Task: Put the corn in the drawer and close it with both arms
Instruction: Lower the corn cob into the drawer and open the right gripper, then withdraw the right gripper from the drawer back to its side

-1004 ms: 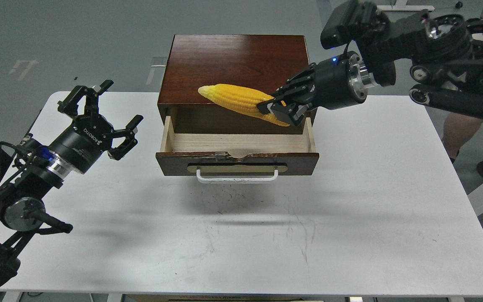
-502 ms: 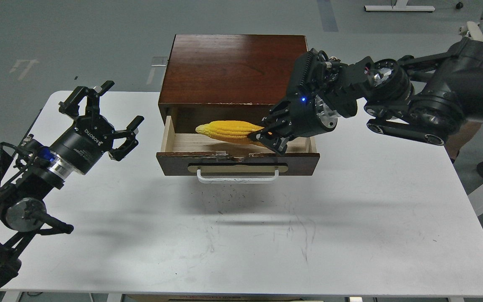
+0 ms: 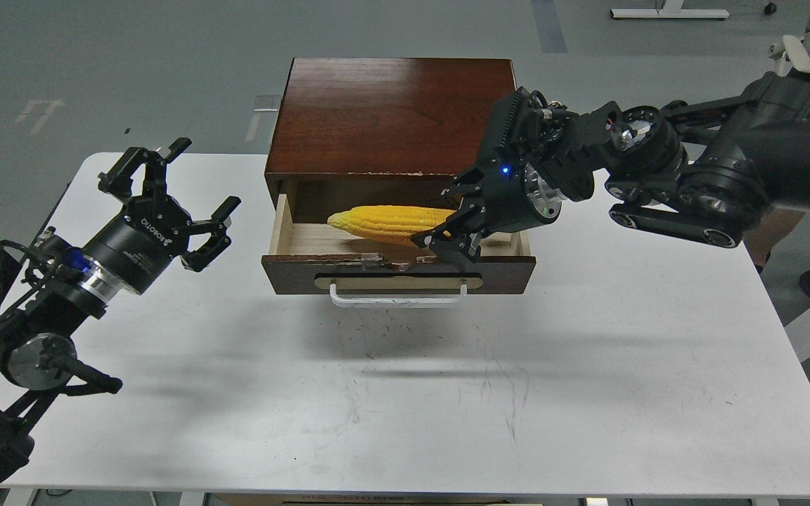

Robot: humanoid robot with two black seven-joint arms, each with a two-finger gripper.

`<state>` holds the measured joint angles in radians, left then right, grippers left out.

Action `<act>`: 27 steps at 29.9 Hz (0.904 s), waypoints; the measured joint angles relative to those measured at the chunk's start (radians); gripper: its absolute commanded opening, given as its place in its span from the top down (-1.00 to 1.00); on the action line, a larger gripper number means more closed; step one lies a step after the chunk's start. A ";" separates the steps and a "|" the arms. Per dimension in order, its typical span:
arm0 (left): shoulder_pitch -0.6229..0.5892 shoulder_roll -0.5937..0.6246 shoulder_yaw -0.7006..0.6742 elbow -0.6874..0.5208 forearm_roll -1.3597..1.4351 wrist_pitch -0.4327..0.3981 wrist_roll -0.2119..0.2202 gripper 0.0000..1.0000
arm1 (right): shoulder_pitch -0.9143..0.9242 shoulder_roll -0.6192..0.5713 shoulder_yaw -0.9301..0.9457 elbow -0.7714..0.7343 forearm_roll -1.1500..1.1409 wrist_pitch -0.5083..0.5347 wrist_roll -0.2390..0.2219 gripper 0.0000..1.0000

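The yellow corn [image 3: 384, 222] lies lengthwise inside the open drawer [image 3: 503, 271], tip to the left, over the pale wood floor. My right gripper [image 3: 447, 219] reaches in from the right, and its fingers are spread above and below the corn's thick right end. The grip looks loosened. The drawer is pulled out, and its white bar handle [image 3: 398, 298] faces me. My left gripper [image 3: 173, 181] is open and empty, hovering over the table to the left of the drawer, about a hand's width from it.
The drawer belongs to a dark red-brown cabinet [image 3: 391, 112] at the back middle of the white table [image 3: 447, 400]. A person's legs [image 3: 774, 225] stand beyond the table's right edge.
My right gripper carried the corn down from above the cabinet top into the drawer. In the last half second its fingers spread wider and the corn settled level. The left arm has barely moved.
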<state>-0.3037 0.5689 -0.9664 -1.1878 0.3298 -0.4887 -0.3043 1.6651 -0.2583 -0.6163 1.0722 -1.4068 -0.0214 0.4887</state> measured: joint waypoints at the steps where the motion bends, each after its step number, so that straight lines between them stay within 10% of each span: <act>1: 0.000 0.002 0.000 0.000 0.000 0.000 -0.002 -1.00 | 0.002 -0.002 0.013 0.001 0.012 0.000 0.000 -1.00; 15: -0.015 0.021 -0.016 0.008 0.001 0.000 -0.030 -1.00 | -0.042 -0.273 0.284 0.083 0.554 0.006 0.000 -1.00; 27: -0.019 0.014 -0.012 0.016 0.013 0.000 -0.098 -1.00 | -0.700 -0.488 0.800 0.077 1.051 0.017 0.000 -1.00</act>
<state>-0.3228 0.5833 -0.9782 -1.1714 0.3427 -0.4887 -0.4025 0.9654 -0.7467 0.1836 1.1492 -0.3553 -0.0044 0.4885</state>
